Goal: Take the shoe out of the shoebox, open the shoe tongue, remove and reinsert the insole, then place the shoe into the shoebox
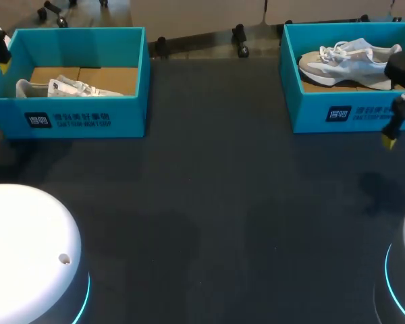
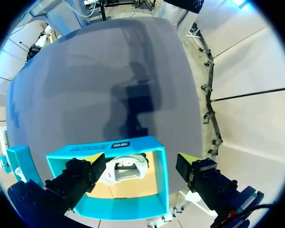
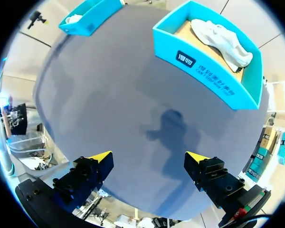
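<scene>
Currently both shoes are inside their boxes. Far left on the dark grey tabletop: left teal cardboard shoebox, open-topped, w/ a white sneaker lying against its near wall, partly hidden by that wall in the head view. Far right: right teal cardboard shoebox, also open, w/ a white-and-grey lace-up sneaker on the brown cardboard floor, laces visible. Boxes are well apart. Left pincer hangs by the left box's left side, above it, fingers spread wide, nothing in them. From the wrist cam the white sneaker shows below, approx. between the two yellow tips, no contact. Right pincer is at the right side, just near of the right box, over the tabletop. Its fingers are likewise spread wide, holding nothing, w/ the box & its shoe ahead of it.
</scene>
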Robot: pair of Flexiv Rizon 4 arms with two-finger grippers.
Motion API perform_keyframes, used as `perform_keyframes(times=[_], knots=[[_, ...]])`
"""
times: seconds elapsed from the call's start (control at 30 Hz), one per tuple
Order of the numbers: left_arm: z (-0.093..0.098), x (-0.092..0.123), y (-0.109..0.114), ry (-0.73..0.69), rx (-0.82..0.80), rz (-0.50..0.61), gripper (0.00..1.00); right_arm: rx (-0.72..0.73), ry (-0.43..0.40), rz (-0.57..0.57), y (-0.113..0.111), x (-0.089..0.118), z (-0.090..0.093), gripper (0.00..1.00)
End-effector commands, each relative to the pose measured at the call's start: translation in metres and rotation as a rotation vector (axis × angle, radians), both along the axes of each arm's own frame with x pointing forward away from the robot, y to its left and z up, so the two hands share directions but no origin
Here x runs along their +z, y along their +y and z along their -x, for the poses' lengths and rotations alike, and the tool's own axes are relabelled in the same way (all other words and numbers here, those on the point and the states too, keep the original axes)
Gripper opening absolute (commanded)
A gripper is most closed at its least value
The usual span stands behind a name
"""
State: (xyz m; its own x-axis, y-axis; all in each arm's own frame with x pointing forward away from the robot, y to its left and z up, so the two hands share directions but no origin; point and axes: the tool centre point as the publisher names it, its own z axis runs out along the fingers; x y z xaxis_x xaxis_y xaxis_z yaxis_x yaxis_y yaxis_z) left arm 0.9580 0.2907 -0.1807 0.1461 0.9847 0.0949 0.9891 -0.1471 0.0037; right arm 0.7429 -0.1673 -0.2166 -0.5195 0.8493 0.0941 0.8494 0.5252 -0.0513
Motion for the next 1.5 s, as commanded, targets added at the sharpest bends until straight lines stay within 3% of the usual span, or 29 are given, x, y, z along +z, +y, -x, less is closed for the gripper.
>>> perform_keyframes(times=[0.03,0.27,0.5,1.1,1.33,1.5], knots=[[0.001,0.001,0.000,-0.002,-0.001,-0.002,1.00,0.002,0.030,0.017,0.002,0.000,-0.004,1.00],[0.001,0.001,0.000,-0.002,-0.001,-0.002,1.00,0.002,0.030,0.017,0.002,0.000,-0.004,1.00],[0.001,0.001,0.000,-0.002,-0.001,-0.002,1.00,-0.232,-0.014,0.009,-0.007,-0.001,-0.016,1.00],[0.001,0.001,0.000,-0.002,-0.001,-0.002,1.00,-0.467,-0.053,0.043,-0.043,0.006,-0.134,1.00],[0.001,0.001,0.000,-0.002,-0.001,-0.002,1.00,-0.471,-0.074,0.102,-0.052,0.017,-0.167,1.00],[0.001,0.001,0.000,-0.002,-0.001,-0.002,1.00,-0.471,-0.074,0.102,-0.052,0.017,-0.167,1.00]])
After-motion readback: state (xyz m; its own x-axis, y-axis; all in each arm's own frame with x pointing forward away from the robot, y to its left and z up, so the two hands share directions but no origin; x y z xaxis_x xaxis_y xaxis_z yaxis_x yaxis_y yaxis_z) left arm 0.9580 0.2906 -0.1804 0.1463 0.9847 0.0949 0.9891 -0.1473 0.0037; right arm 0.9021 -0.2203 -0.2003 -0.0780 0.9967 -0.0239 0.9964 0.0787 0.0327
